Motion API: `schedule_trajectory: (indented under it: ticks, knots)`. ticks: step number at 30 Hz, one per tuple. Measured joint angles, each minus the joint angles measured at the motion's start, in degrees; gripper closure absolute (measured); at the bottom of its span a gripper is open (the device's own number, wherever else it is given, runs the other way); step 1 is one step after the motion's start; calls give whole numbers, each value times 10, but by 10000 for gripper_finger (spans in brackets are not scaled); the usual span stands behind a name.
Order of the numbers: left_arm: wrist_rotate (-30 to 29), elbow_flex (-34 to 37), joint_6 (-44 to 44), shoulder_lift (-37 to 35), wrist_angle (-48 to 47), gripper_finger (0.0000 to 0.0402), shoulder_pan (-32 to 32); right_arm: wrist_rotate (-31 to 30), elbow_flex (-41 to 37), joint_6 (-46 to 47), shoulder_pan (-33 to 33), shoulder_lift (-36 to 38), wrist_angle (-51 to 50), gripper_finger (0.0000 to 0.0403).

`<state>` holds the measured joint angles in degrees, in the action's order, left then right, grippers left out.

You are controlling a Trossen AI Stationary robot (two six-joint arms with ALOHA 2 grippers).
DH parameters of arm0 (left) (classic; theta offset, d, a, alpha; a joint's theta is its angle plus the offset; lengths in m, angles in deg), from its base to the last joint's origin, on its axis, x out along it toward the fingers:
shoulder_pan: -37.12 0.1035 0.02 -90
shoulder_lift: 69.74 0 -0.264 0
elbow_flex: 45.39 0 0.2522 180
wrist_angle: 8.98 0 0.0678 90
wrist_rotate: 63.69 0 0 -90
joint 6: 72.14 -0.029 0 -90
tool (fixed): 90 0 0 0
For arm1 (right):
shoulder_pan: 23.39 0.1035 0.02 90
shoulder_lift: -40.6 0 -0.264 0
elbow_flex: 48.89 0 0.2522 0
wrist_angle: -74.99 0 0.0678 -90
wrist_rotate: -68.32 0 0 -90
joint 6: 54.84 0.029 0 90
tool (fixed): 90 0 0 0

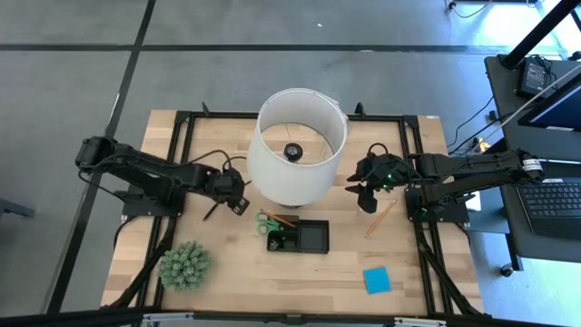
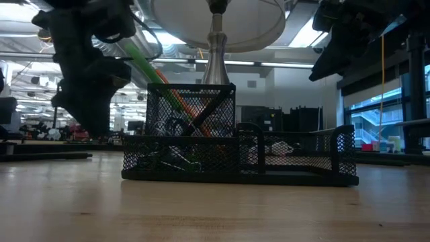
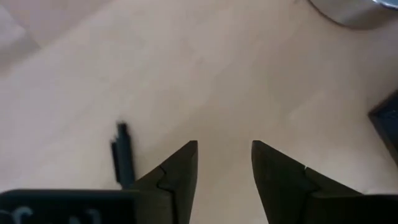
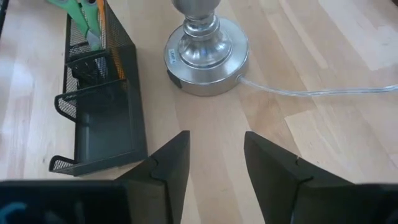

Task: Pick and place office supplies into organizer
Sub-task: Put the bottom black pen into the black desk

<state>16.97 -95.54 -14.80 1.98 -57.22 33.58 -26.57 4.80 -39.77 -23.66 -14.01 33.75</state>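
Both grippers stood apart over the table, holding nothing.

Nearest sat the organizer (image 1: 298, 237), green-handled scissors (image 1: 266, 221) and an orange pencil (image 2: 193, 111) leaning in its tall compartment; left gripper (image 1: 240, 205) beside it by a dark pen (image 3: 123, 155); right gripper (image 1: 366, 198) near the lamp base (image 4: 205, 53).

On the wooden table (image 1: 300, 272): one black mesh organizer (image 1: 298, 237) with two compartments, one pair of green-handled scissors (image 1: 269, 221), two orange pencils (image 1: 379, 219), one blue sticky-note pad (image 1: 377, 280), one dark pen (image 3: 123, 157), one spiky green plant ball (image 1: 185, 264) and one white-shaded lamp (image 1: 300, 143). Two dark robot arms reach in, one from each side.
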Motion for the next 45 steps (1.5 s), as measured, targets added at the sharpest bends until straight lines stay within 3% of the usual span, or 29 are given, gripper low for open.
schedule_trajectory:
  ticks: [10, 18, 25, 37, 45]
  knots:
    - [17, 0, -113, 0, -17, 253, 58, 0, 0, -8, 0, 0, 0, 249]
    - [15, 0, -96, 0, -114, 253, 74, -8, 0, -30, 0, 0, 3, 249]
    - [0, 0, -98, 11, -112, 253, 76, -17, 0, -35, 0, 0, 12, 249]
    - [-1, -2, -117, 105, -94, 254, 75, -16, 0, -34, 0, 0, 15, 249]
    - [12, -2, -144, 113, -82, 258, 83, -16, 0, -35, 0, 0, 15, 249]
